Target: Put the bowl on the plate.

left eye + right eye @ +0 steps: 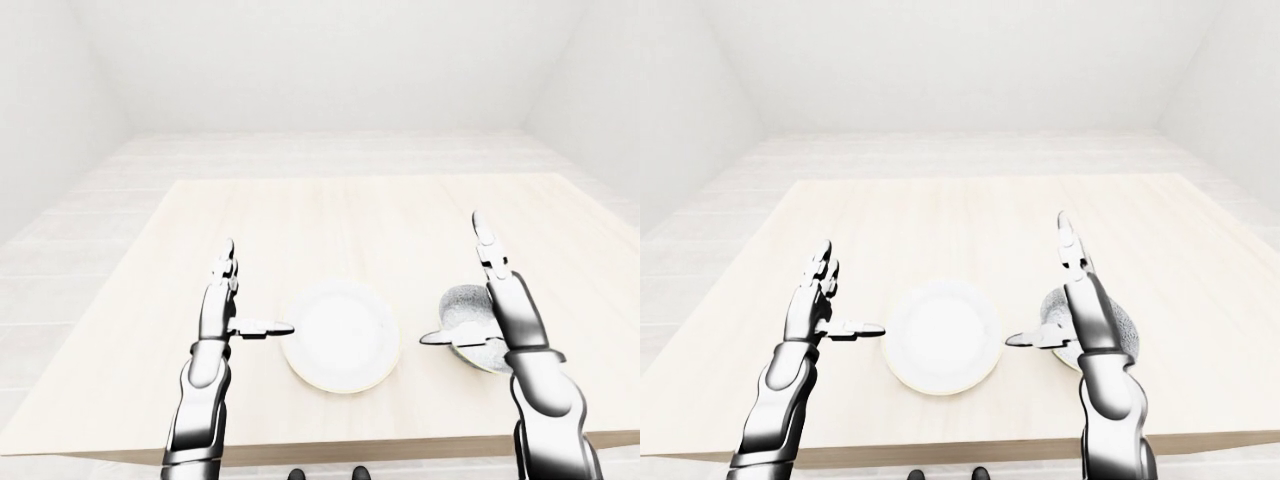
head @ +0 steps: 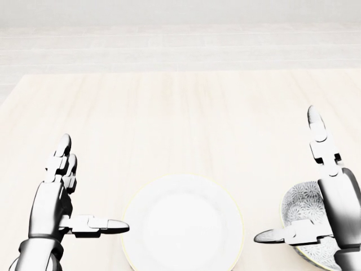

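A grey patterned bowl (image 2: 299, 203) is seen resting on the pale wooden table (image 2: 169, 113), just right of the round white plate (image 2: 181, 223) and apart from it. The right hand (image 2: 341, 200) is held over the bowl's right side, fingers spread and empty. The left hand (image 2: 49, 206), likewise spread, is held left of the plate.

Head cams down over table (image 1: 350, 220); eyes wider

A bare, simulated room laid out like a plain dining spot. Blank white walls (image 1: 320, 60) close in across the top and both sides of the left-eye view, and a pale planked floor (image 1: 330, 150) runs beneath them. A light wooden table (image 1: 300, 220) fills the middle, bearing only a white plate (image 1: 340, 335) and a patterned bowl (image 1: 462, 308) at lower right.
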Tool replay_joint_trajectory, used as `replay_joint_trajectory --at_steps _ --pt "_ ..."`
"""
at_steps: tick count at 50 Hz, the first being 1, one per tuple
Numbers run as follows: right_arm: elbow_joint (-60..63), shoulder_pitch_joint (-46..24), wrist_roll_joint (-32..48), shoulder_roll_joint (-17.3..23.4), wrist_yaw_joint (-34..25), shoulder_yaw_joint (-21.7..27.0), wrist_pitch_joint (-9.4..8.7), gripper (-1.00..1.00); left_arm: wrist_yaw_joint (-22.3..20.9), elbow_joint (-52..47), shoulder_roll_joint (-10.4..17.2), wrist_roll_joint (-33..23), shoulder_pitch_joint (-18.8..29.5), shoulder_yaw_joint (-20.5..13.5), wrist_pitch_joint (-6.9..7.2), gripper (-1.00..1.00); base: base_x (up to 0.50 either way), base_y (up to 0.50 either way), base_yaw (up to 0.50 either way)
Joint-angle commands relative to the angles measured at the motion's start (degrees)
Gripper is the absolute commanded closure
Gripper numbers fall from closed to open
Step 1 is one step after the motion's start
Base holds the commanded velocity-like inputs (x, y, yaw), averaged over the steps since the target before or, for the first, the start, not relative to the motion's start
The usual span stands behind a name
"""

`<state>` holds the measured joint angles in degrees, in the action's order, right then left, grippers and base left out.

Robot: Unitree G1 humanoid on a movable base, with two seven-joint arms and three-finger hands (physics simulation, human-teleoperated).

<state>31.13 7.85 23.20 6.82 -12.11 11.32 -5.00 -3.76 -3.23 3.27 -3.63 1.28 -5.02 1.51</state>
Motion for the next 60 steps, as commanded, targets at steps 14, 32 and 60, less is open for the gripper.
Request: replay_joint_trajectory --at_steps 14,32,60 --pt "0.72 1.34 26.87 0.60 -12.48 4.03 0.00 -1.00 -0.48 -1.21 0.41 -1.50 -0.71 -0.32 -0.08 -1.00 0.00 0.00 0.00" --pt "-0.88 2.33 37.64 -1.02 -15.75 5.93 0.00 -1.00 -0.50 -0.94 0.23 -2.24 -0.91 -0.63 -0.60 -1.00 0.00 0.00 0.00" --pt "-7.22 3.46 40.26 -1.85 -12.96 4.93 0.00 -1.00 -0.54 0.57 0.25 -2.61 -0.83 -0.43 -1.79 -1.00 0.00 0.00 0.00"
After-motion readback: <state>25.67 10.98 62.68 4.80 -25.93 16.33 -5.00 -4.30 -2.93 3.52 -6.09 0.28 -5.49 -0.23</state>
